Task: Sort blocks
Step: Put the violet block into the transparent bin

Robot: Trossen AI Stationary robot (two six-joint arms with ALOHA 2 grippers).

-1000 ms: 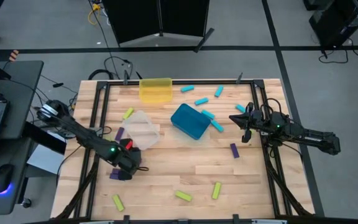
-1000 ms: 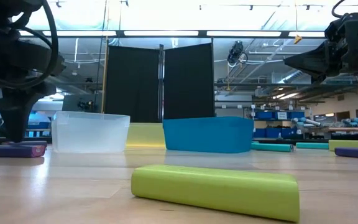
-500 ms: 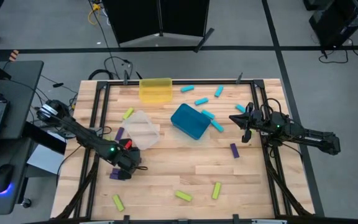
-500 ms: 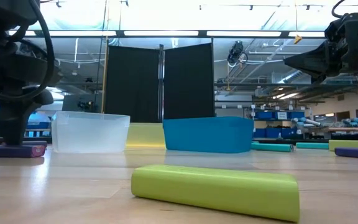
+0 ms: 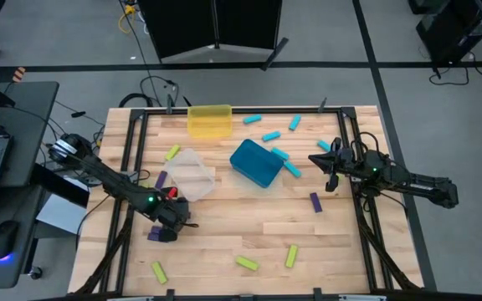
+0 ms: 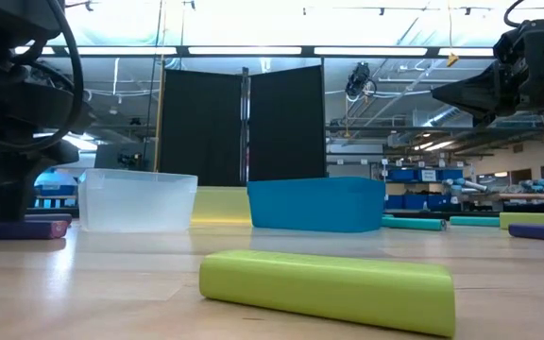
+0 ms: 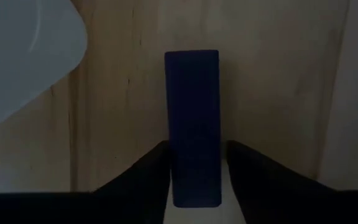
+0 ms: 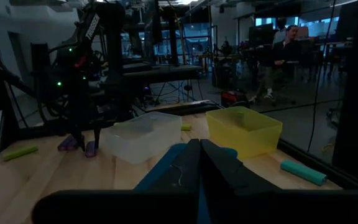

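Observation:
My left gripper (image 5: 164,229) is open and low over the table's left near part. Its two fingers stand on either side of a purple block (image 7: 192,118) that lies flat on the wood, along the fingers. This block also shows in the low view (image 6: 26,229). I cannot tell whether a finger touches it. My right gripper (image 5: 328,164) is shut and empty, held above the table near its right edge. Other cyan, purple and yellow-green blocks lie scattered on the table.
A clear bin (image 5: 192,174), a teal bin (image 5: 256,163) and a yellow bin (image 5: 209,119) stand in the table's middle and far part. Cyan blocks (image 5: 272,135) lie at the far right, yellow-green ones (image 5: 247,263) near the front edge, and a purple one (image 5: 315,201) at the right.
My left gripper has come down over the purple block, which has stayed where it was on the table.

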